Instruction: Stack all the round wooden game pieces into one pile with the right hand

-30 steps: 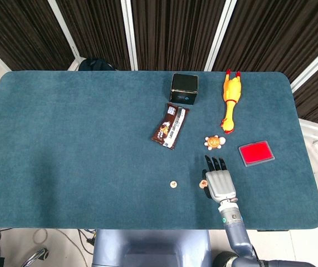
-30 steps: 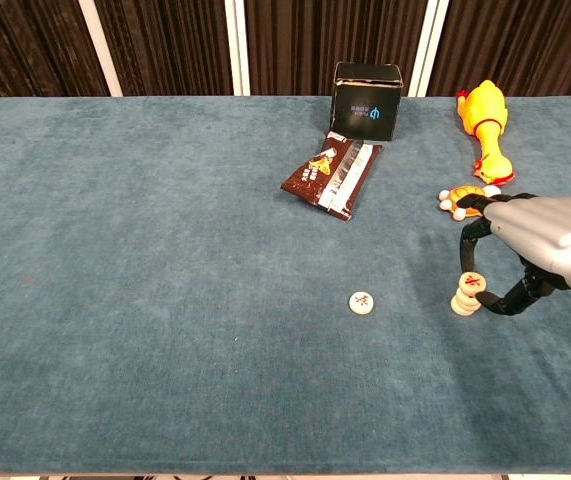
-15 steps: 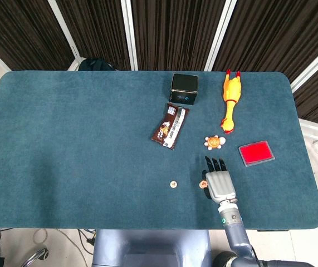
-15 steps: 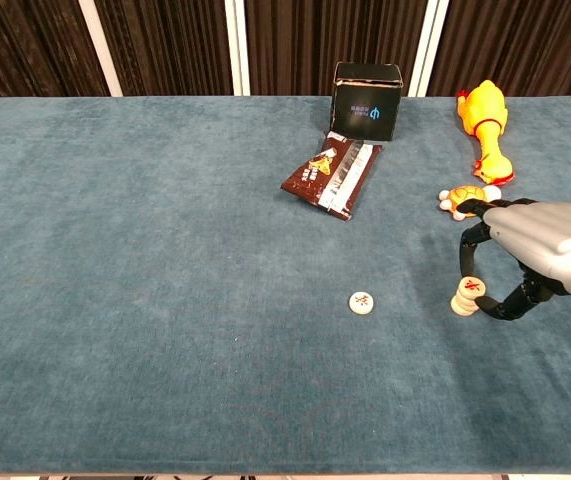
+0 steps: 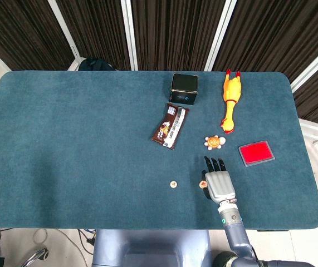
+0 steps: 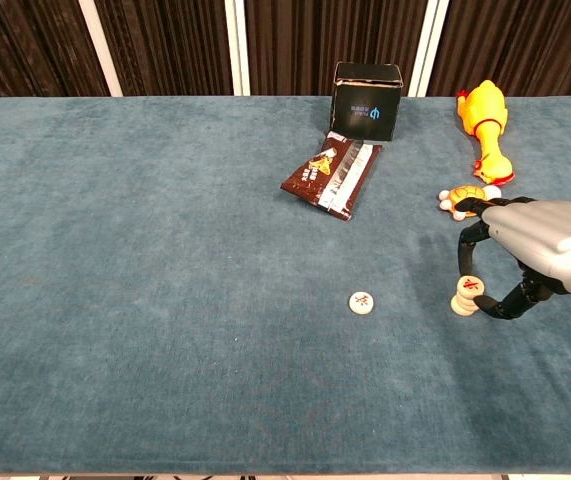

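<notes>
A: Where do the round wooden pieces sit?

B: Two spots, both toward the near right of the blue table (image 6: 115, 250). A short pile (image 6: 466, 297) stands at the right; its top disc carries a red mark. One lone piece (image 6: 362, 302) lies flat to the left of the pile, well apart from it, face up.

A: Right hand?

B: The right hand (image 6: 540, 245) arches over the pile, a dark finger (image 6: 465, 245) down on the far side and the thumb curled in from the near side. They bracket the top disc. Whether they press it or merely sit beside it, I cannot tell from the chest view. In the head view the hand (image 5: 219, 181) covers most of that, with the pile (image 5: 202, 182) just showing at its left edge. Left hand is out of view but for a dark fingertip at the left edge of the head view.

A: How will the pieces handle?

B: My guess is light, stiff, smooth-edged wood. They are thin, so little rim to catch. Best taken by opposite rim edges, thumb against one finger, kept level. The felt-like cloth should stop sliding, but a low disc on soft nap is awkward to get under.

A: Risks?

B: The pile is narrow and looks easy to nudge over. A tilted drop would likely shear it. Nearby clutter is the small turtle toy (image 6: 462, 200) just beyond the hand. The snack wrapper (image 6: 331, 176), black box (image 6: 367, 100), rubber chicken (image 6: 485, 125) and red pad (image 5: 255, 153) lie farther off.
</notes>
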Action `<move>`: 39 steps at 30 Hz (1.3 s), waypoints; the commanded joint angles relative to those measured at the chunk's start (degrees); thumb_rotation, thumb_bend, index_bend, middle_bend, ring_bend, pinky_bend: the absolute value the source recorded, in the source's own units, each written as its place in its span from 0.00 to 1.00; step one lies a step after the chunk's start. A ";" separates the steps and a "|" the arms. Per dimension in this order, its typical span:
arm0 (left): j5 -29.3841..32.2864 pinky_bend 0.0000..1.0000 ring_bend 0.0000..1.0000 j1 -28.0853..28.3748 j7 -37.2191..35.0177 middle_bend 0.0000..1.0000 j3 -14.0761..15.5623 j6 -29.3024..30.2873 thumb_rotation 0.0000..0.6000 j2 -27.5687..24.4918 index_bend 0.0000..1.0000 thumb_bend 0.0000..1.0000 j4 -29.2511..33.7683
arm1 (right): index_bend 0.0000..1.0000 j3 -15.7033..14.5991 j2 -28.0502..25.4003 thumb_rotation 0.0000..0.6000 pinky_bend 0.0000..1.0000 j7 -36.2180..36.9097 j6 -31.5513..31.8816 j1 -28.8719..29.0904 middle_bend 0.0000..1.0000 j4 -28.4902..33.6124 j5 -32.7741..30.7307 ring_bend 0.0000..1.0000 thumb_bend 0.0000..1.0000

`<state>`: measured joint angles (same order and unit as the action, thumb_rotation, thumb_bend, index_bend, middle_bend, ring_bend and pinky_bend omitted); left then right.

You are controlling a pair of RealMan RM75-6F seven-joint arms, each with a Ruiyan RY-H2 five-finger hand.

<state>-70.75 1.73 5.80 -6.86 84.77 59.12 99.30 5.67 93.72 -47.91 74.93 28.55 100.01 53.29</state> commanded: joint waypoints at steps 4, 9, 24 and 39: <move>-0.01 0.04 0.00 0.00 0.08 0.00 0.01 0.00 1.00 0.00 0.13 0.19 -0.01 | 0.50 0.08 -0.22 1.00 0.00 -0.02 0.13 0.03 0.00 -0.03 -0.14 0.00 0.42; -0.08 0.04 0.00 0.00 0.15 0.00 0.03 0.05 1.00 0.03 0.13 0.19 -0.06 | 0.50 -0.24 -0.47 1.00 0.00 -0.04 0.12 -0.01 0.00 0.45 -0.02 0.00 0.42; -0.11 0.04 0.00 -0.04 0.15 0.00 0.02 0.15 1.00 0.07 0.13 0.19 -0.13 | 0.47 -0.20 -0.42 1.00 0.00 0.08 0.20 0.13 0.00 0.40 -0.34 0.00 0.42; 0.01 0.04 0.00 -0.02 0.37 0.00 0.06 0.02 1.00 0.02 0.13 0.19 -0.01 | 0.46 -0.36 -0.43 1.00 0.00 -0.12 0.36 0.24 0.00 0.57 -0.38 0.00 0.42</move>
<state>-70.73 1.71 6.18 -6.80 84.78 59.14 99.28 5.31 93.28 -48.01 75.27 28.78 100.59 52.91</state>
